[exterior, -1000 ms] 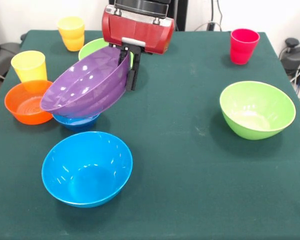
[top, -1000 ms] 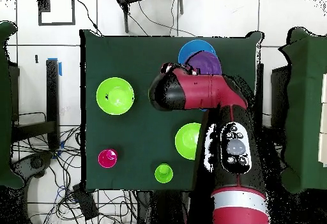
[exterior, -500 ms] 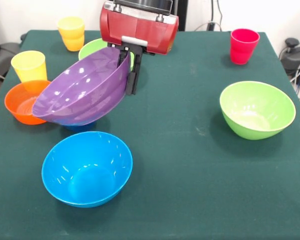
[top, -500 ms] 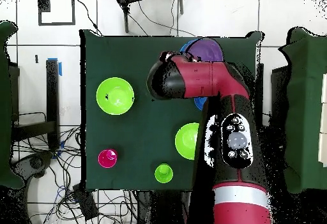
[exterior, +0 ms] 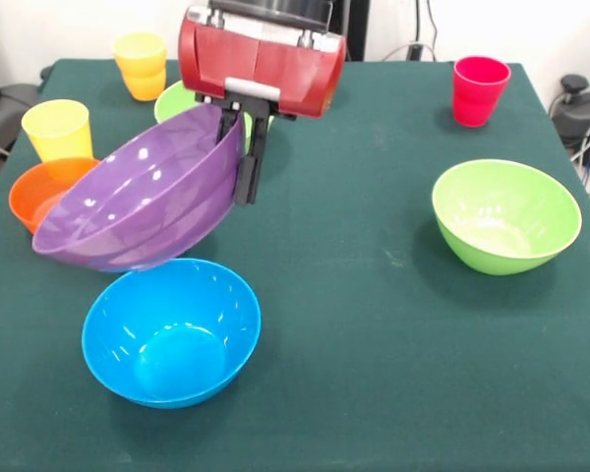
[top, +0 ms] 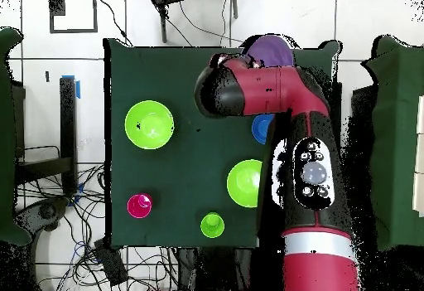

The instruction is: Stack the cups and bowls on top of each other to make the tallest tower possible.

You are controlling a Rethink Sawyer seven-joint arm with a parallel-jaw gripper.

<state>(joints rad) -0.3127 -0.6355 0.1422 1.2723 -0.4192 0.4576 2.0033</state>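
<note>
My gripper [exterior: 238, 182] is shut on the rim of the wide purple bowl [exterior: 138, 202] and holds it tilted in the air, above and just behind the large blue bowl [exterior: 172, 329]. The purple bowl also shows in the overhead view [top: 269, 51] at the table's top edge. It covers part of the small orange bowl [exterior: 34, 197] and hides the small blue bowl in the front view; the small blue bowl [top: 263, 128] shows from overhead. One light green bowl [exterior: 504, 214] sits at the right, another [exterior: 182, 98] behind the gripper. No bowls are nested.
A yellow cup [exterior: 57, 128] and an orange-yellow cup [exterior: 141, 65] stand at the far left, and a red cup [exterior: 479, 90] at the far right. A light green cup [top: 212, 224] stands near the robot's base. The arm [top: 273, 105] covers the table's right side from overhead.
The gripper has carried the purple bowl nearer and to the left, towards the large blue bowl. The bowl now hides the small blue bowl in the front view.
</note>
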